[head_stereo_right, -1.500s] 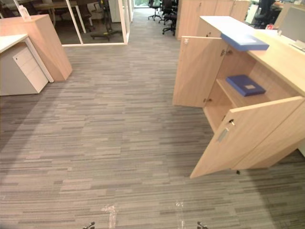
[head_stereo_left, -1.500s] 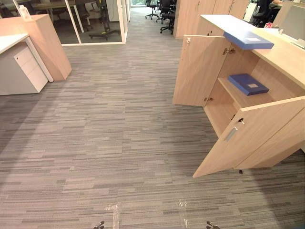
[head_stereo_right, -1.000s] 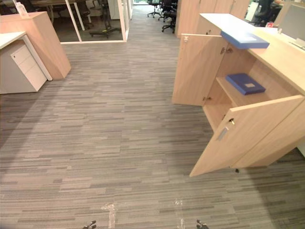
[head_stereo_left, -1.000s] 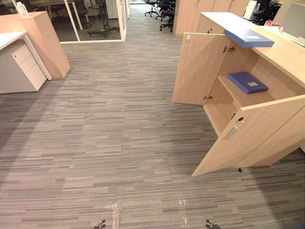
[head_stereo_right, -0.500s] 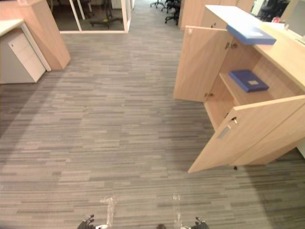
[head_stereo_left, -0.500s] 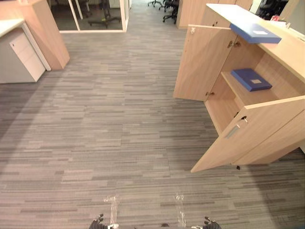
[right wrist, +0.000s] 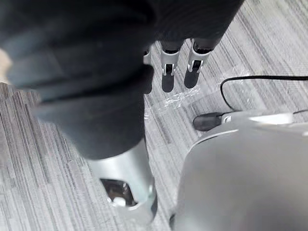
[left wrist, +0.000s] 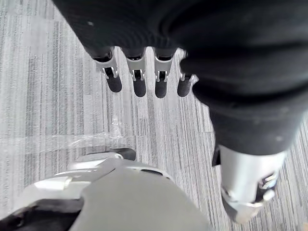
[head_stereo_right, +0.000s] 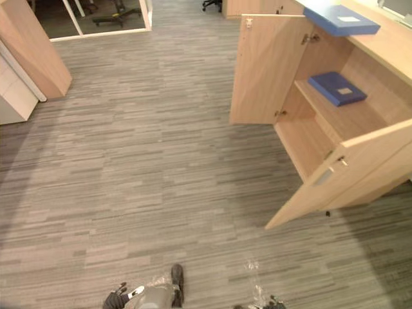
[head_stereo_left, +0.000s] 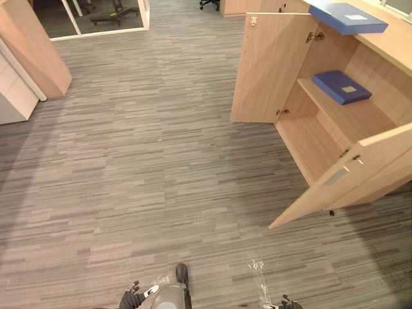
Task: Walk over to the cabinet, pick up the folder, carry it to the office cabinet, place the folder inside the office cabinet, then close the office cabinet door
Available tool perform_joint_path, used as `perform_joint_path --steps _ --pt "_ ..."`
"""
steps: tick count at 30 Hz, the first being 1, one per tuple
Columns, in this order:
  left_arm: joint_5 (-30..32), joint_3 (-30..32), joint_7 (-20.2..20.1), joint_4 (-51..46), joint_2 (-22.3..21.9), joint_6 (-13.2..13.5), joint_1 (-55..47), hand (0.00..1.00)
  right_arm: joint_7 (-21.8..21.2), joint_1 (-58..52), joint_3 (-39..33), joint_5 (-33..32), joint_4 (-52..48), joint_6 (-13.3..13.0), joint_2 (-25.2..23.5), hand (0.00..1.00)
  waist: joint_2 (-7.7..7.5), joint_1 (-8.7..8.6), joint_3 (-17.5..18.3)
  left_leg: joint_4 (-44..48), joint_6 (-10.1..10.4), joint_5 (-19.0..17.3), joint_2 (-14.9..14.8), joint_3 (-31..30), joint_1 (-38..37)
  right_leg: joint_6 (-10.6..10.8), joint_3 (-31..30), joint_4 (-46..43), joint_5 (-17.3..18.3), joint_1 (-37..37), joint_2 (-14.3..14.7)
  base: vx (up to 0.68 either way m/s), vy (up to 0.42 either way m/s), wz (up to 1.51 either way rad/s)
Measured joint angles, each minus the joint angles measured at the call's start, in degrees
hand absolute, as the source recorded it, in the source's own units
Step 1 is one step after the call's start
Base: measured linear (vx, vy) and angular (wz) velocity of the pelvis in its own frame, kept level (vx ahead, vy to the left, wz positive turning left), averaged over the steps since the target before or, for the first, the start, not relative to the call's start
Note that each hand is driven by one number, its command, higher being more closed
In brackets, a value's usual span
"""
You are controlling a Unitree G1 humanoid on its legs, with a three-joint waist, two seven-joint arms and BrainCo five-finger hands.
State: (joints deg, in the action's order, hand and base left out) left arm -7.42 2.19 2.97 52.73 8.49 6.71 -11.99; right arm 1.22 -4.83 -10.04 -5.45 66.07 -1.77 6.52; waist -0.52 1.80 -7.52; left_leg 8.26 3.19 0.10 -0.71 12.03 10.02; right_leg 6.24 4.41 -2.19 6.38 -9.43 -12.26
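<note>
The robot's left hand (left wrist: 138, 79) hangs low at its side, fingers straight and relaxed, pointing down at the grey striped carpet (head_stereo_left: 129, 161) and holding nothing. The right hand (right wrist: 168, 72) hangs the same way on the other side, fingers loose and empty. From the head camera, both hands sit at the very bottom edge of the scene, and everything the task needs lies ahead and off to the robot's right, well apart from either hand. There a light wood cabinet (head_stereo_left: 393, 48) stands with both doors swung out. The far door (head_stereo_left: 270, 67) opens away from the robot. The near door (head_stereo_left: 347, 177) angles out across the floor, between the robot and the open compartment. A blue folder (head_stereo_left: 347, 17) lies flat on the cabinet's top, directly above the opening. Its long side seems to run along the length of the top, slanting away and to the left. This is probably the one to pick up. A second, darker blue folder (head_stereo_left: 341, 87) lies flat on the shelf (head_stereo_left: 360, 119) inside. The right hand is the nearer of the two. The approach likely has to go round the near door's outer edge.
</note>
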Motion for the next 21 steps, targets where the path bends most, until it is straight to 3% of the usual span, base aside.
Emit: perform_joint_path --steps 2,3,4,5,6,7,8,9,10,11,12,14,15,16,17,18,20,21 --pt "-0.1 -0.2 0.0 0.0 -0.6 0.0 -0.3 0.00 0.0 0.2 -0.2 0.0 0.0 0.0 0.4 0.00 0.81 0.30 0.7 -1.4 -1.4 -0.9 1.4 0.8 -2.8 0.4 -0.1 -6.7 0.3 2.1 -1.5 0.34 0.239 -0.38" --pt "-0.1 -1.0 0.0 0.1 -0.7 0.1 -0.5 0.00 -0.2 0.3 -1.7 0.0 -0.2 0.0 0.5 0.00 1.52 0.62 1.3 -3.0 -2.2 -1.1 2.1 1.0 -5.5 0.4 -0.3 -14.5 0.3 4.7 -2.3 0.36 0.307 -0.45" --pt "-0.1 -1.6 -0.1 0.1 -0.6 0.2 -0.7 0.00 -0.4 0.4 -2.8 -0.1 -0.5 -0.1 0.5 0.00 1.67 0.50 1.6 -3.8 -4.4 -0.9 3.0 1.3 -8.4 0.4 0.0 -24.8 0.3 8.0 -3.8 0.37 0.323 -0.36" --pt "-0.1 -2.0 -0.2 0.2 -0.2 0.2 -0.5 0.00 -0.4 0.4 -3.4 -0.1 -0.8 -0.1 0.0 0.00 1.11 0.25 1.7 -4.1 -5.5 -1.3 3.9 1.4 -9.9 -0.1 0.1 -30.6 0.0 9.9 -5.1 0.45 0.357 -0.02" --pt "0.1 -3.2 -0.3 0.5 1.0 0.3 -0.2 0.00 -0.4 0.6 -4.2 -0.2 -1.4 -0.1 -0.6 0.00 0.06 -0.72 1.7 -4.4 -6.9 -2.1 5.7 1.0 -12.7 -2.7 1.7 -42.0 -1.7 13.9 -8.6 0.41 0.222 0.28" --pt "0.3 -3.8 -0.6 1.2 1.5 0.4 0.4 0.00 -0.5 0.9 -4.3 -0.4 -1.6 -0.1 -0.6 0.00 -0.34 -1.63 1.6 -5.1 -7.6 -2.9 6.6 -0.1 -15.8 -3.4 5.2 -50.0 -0.3 16.2 -11.1 0.50 0.179 0.40" --pt "0.4 -5.0 -0.8 1.8 1.7 0.4 0.9 0.00 -0.5 1.1 -4.2 -0.4 -2.2 -0.1 -0.6 0.00 0.08 -2.05 1.4 -5.7 -7.6 -3.1 6.3 -1.0 -18.0 -2.9 8.7 -52.2 2.5 16.8 -11.2 0.42 0.087 0.36" --pt "0.6 -5.8 -0.9 1.9 1.8 0.4 1.1 0.00 -0.5 1.2 -4.1 -0.4 -2.5 -0.2 -0.6 0.00 0.47 -2.32 1.2 -6.2 -7.5 -3.2 5.8 -1.5 -19.3 -2.9 11.0 -52.1 4.2 17.2 -10.6 0.37 0.020 0.26" --pt "0.6 -6.8 -1.2 1.9 1.8 0.4 1.7 0.00 -0.5 1.6 -3.7 -0.4 -3.2 -0.3 -0.5 0.00 1.23 -2.48 0.8 -6.5 -7.0 -3.5 4.3 -2.1 -20.8 -2.7 14.8 -49.1 6.8 18.6 -8.2 0.32 -0.050 0.26" --pt "0.6 -7.3 -1.5 1.9 1.6 0.4 2.3 0.00 -0.5 2.4 -3.6 -0.4 -3.6 -0.7 -0.7 0.00 1.86 -2.48 0.2 -6.5 -6.8 -3.7 2.5 -2.9 -21.9 -2.7 17.0 -42.7 7.5 19.9 -4.7 0.30 -0.084 0.27" --pt "0.6 -7.6 -1.5 2.0 1.6 0.4 2.6 0.00 -0.5 2.8 -3.5 -0.5 -3.6 -0.8 -0.7 0.00 2.11 -2.53 -0.1 -6.5 -6.4 -3.8 1.8 -3.3 -22.3 -2.7 17.3 -39.0 7.5 20.3 -3.1 0.28 -0.135 0.38" --pt "0.7 -7.8 -2.0 1.9 1.6 0.4 2.9 0.00 -0.5 3.1 -3.4 -2.3 -3.5 -0.9 -1.3 0.00 2.09 -2.54 -0.4 -6.8 -4.5 -6.0 -0.4 -5.1 -23.9 -2.7 17.2 -20.1 3.2 20.5 1.5 0.24 -0.197 0.52" --pt "0.7 -7.8 -2.1 2.0 1.6 0.5 2.9 0.00 -0.5 3.1 -3.4 -2.4 -3.4 -0.9 -1.4 0.00 1.97 -2.50 -0.5 -7.1 -4.1 -6.5 -0.5 -5.2 -24.2 -2.6 17.1 -17.9 1.9 20.2 1.8 0.21 -0.267 0.45" --pt "0.7 -7.4 -2.1 2.1 2.3 0.5 2.8 0.00 -0.6 3.1 -3.4 -2.6 -3.0 -0.9 -2.2 0.00 0.36 -2.21 -0.7 -6.8 -2.8 -8.5 0.2 -5.6 -25.8 -3.7 15.2 -12.9 -5.5 20.2 1.7 0.19 -0.249 0.26" --pt "1.2 -6.6 -2.1 3.0 1.9 0.4 2.6 0.00 -0.7 3.1 -3.4 -2.6 -2.9 -0.9 -2.2 0.00 -0.21 -2.28 -0.4 -5.8 -2.0 -10.3 -0.4 -6.1 -26.3 -6.5 14.6 -13.8 -8.0 19.9 2.3 0.33 -0.372 0.17" --pt "1.4 -5.1 -2.1 3.6 0.0 0.2 2.0 0.00 -0.9 3.3 -3.6 -2.6 -2.9 -1.0 -1.5 0.00 2.47 -2.35 0.0 -3.3 -0.7 -12.7 -3.3 -6.0 -25.9 -7.3 15.7 -13.9 -6.2 19.1 4.7 0.24 -0.248 0.02" --pt "1.3 -2.8 -2.2 3.6 -1.8 0.1 1.3 0.00 -0.9 3.3 -4.2 -2.6 -2.8 -1.0 -1.0 0.00 4.92 -2.31 0.3 2.4 1.3 -15.5 -7.7 -6.1 -24.2 -8.1 17.7 -10.5 -4.9 16.7 9.2 0.34 -0.317 0.08" --pt "1.2 -1.3 -2.2 3.4 -1.9 0.2 1.7 0.00 -0.9 3.4 -4.5 -2.6 -2.4 -0.9 -1.5 0.00 4.84 -2.26 0.4 7.9 1.4 -15.7 -9.0 -6.2 -21.7 -8.4 18.4 -8.7 -4.7 15.4 10.4 0.41 -0.351 0.28"
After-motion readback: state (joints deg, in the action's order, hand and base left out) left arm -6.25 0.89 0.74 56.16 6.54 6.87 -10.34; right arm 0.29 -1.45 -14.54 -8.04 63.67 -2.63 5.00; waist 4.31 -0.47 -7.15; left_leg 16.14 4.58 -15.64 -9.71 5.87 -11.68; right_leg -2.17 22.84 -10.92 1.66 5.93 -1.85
